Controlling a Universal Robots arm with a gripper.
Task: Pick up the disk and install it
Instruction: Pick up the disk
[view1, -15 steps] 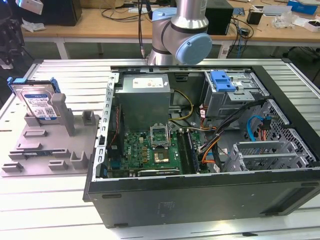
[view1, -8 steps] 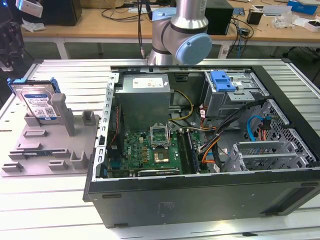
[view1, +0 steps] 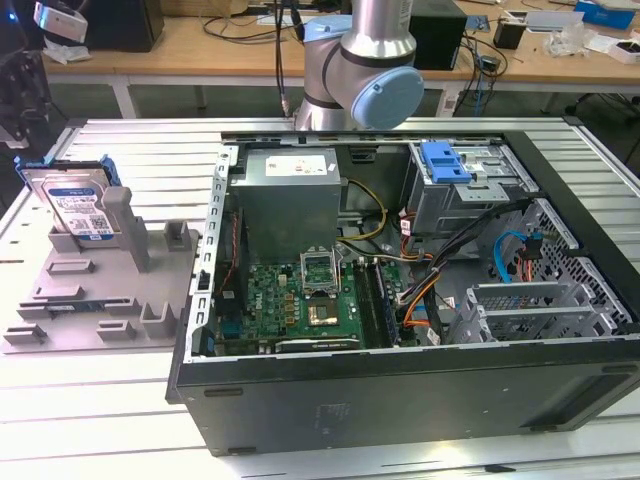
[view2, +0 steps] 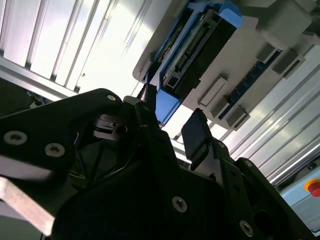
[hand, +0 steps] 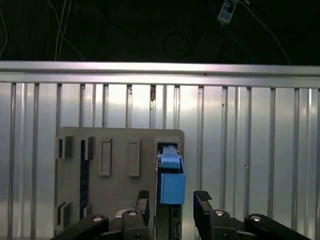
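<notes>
The disk (view1: 76, 206), silver-grey with a white-and-blue label and a blue frame, stands leaning in a slot at the back of the grey holder (view1: 95, 300) on the exterior view's left. In the first wrist view my gripper (hand: 172, 205) is open, and its two black fingers (hand: 143, 204) flank the blue edge of the disk (hand: 172, 184) from above. In the second wrist view the gripper (view2: 172, 122) hovers just off the disk's (view2: 200, 45) blue corner, with a gap to each finger. Nothing is held.
An open computer case (view1: 400, 400) lies to the exterior view's right of the holder, with a motherboard (view1: 310, 295), cables and a drive cage carrying a bright blue bracket (view1: 445, 160). The arm's base (view1: 360, 70) stands behind the case. The slatted aluminium table (hand: 250, 150) surrounds the holder (hand: 120, 170).
</notes>
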